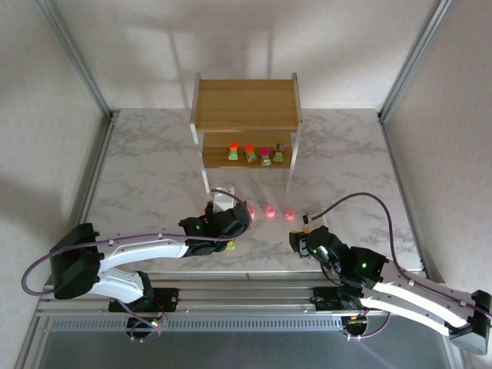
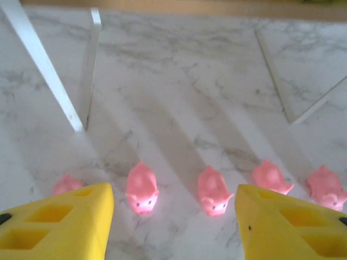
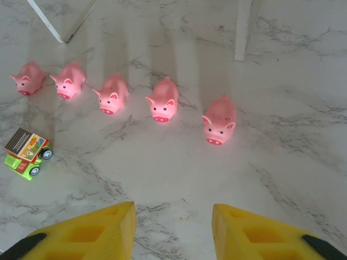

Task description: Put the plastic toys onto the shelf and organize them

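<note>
Pigs (image 3: 113, 93) of translucent pink plastic, five in all, stand in a row across the middle of the table (image 1: 146, 169). The row runs roughly parallel to the near edge, snouts towards it, just in front of the shelf (image 1: 244, 104) at the middle of the far edge. Four blocky toys (image 1: 250, 154) with green bases sit side by side on the shelf's lower tier, two topped orange, one magenta, one brown. A fifth, a little green truck (image 3: 26, 151), lies on the table between the left end of the row and the near edge. The left gripper (image 2: 173, 216) hangs low at the near side of the row's left half, its yellow fingers (image 2: 59, 222) spread wide with nothing between them. In its wrist view the second pig from the left (image 2: 142, 188) and the middle pig (image 2: 214, 190) lie just beyond the fingertips, in line with the gap and untouched. The leftmost pig (image 2: 68, 184) is partly hidden behind the left finger, while the fourth pig (image 2: 271, 176) and the right-end pig (image 2: 327, 187) lie past the right finger. The right gripper (image 3: 173, 227) sits nearer the near edge with its jaws also apart and empty. It is well short of the row, with the right-end pig closest to it and the green truck off to its left.
</note>
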### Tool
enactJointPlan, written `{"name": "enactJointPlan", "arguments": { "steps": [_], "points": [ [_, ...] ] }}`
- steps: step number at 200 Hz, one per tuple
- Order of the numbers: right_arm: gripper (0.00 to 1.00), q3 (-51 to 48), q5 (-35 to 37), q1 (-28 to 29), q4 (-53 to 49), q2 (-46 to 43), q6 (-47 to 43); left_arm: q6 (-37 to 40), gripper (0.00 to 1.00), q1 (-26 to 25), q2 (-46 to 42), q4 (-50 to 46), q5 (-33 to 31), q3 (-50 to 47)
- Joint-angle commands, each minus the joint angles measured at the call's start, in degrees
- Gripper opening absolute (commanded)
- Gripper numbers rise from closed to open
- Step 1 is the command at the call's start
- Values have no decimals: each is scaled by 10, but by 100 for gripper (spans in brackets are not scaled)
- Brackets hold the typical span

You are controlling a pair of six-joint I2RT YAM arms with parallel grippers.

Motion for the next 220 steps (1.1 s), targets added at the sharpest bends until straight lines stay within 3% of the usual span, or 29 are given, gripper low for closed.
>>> {"name": "enactJointPlan", "arguments": {
  "steps": [1,40,99,178,220],
  "points": [
    [42,-9,1,3,4,-4,-3,-80,66,-31,8,-36,-15,-23],
    [43,-9,0,3,3,-4,-4,-120,76,-74,6,-47,7,-57],
    [43,-9,0,3,0,-9,-3,-178,76,-101,29,-33,61,-102],
    [43,-10,1,3,-5,-17,-1,-172,76,-103,71,-9,91,-110],
    [42,-9,0,3,-5,-18,0,-164,72,-101,98,-7,92,-103]
  ]
}}
